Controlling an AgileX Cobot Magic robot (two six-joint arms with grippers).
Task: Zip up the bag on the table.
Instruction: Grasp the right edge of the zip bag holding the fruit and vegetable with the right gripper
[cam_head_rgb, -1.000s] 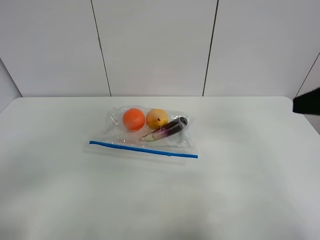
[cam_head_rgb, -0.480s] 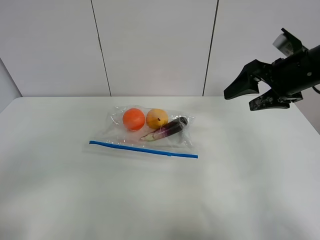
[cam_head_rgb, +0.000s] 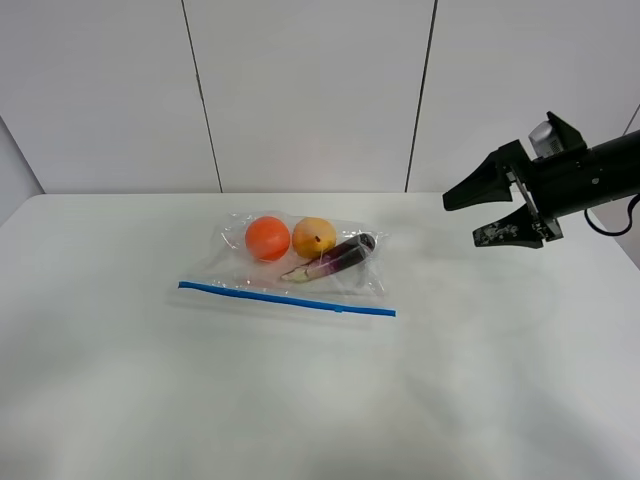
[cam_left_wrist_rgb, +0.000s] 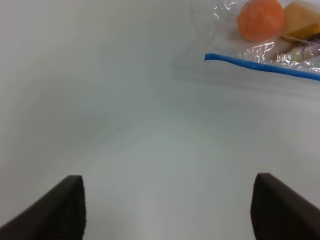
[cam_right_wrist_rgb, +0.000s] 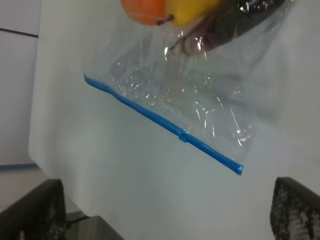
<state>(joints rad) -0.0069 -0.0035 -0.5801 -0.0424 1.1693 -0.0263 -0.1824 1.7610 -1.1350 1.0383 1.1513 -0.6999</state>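
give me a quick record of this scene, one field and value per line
surface: plain white matte table
bag: clear crinkly plastic zip bag, lying flat near table centre
zipper: blue zipper strip along the bag's near edge
contents: round orange fruit, yellow fruit, purple eggplant
right hand: open, off to the right of the bag, holding nothing
left hand: open, apart from the bag, empty

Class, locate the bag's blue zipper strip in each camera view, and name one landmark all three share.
Exterior high: blue zipper strip along the bag's near edge, centre-left.
Left wrist: picture's upper right, cut by the edge.
Right wrist: diagonal across the middle.
Shared landmark: the orange fruit inside.
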